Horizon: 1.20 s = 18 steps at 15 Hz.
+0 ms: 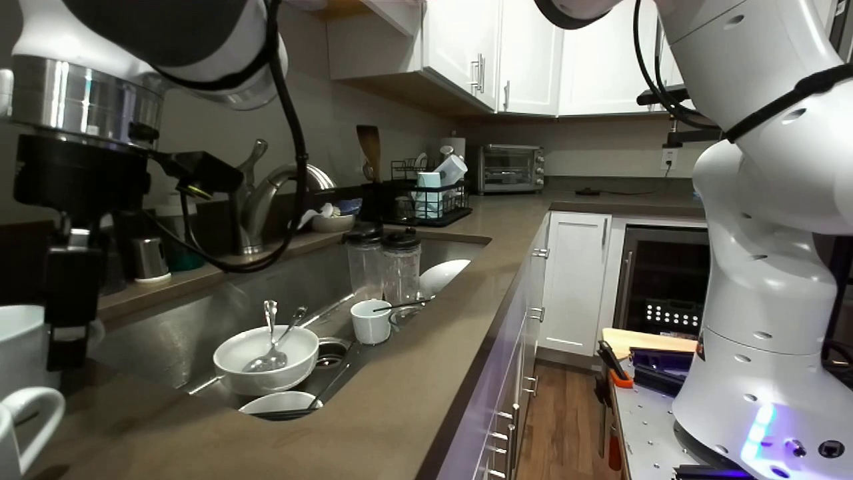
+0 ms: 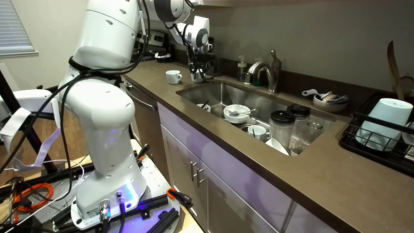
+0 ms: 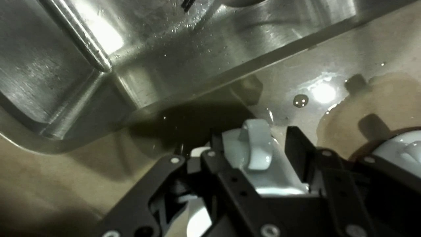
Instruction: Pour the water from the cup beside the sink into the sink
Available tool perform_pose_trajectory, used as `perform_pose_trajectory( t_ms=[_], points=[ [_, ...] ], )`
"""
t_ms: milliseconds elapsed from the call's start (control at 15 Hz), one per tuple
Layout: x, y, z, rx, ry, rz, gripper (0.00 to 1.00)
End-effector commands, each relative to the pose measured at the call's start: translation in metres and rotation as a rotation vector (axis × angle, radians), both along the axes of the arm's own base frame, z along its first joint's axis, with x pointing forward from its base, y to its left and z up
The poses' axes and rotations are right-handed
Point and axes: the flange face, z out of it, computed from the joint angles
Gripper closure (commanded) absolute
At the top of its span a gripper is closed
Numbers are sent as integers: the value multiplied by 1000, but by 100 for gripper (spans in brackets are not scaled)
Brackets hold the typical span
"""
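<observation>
A white cup with a handle (image 3: 278, 177) stands on the counter beside the sink (image 3: 197, 69). My gripper (image 3: 254, 141) points down with its fingers on both sides of the cup; the handle faces the sink. A narrow gap shows by the right fingertip, and the walls lie close to both fingers; I cannot tell whether they press on it. In an exterior view the cup (image 2: 197, 77) looks upright under the gripper (image 2: 198, 69). In an exterior view one finger (image 1: 70, 333) overlaps the cup (image 1: 20, 353). The water inside the cup is hidden.
A second white mug (image 2: 173, 77) stands close by, also at the right of the wrist view (image 3: 393, 149). A water puddle (image 3: 286, 82) lies on the counter. The faucet (image 2: 273, 76) rises behind the sink. The sink holds bowls (image 1: 266, 373), a mug (image 1: 370, 323) and jars (image 1: 400, 267).
</observation>
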Motion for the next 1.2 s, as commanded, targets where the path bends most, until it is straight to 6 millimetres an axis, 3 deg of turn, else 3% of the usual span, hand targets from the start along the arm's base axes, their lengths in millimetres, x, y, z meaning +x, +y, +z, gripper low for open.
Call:
perform_pose_trajectory(
  t_ms=[0, 200, 667, 1133],
  points=[
    [-1, 6, 6, -14, 20, 19, 17],
    [-10, 7, 5, -43, 26, 9, 0],
    [-40, 11, 12, -114, -5, -29, 0],
    [-80, -9, 28, -176, -41, -162, 0]
  ],
)
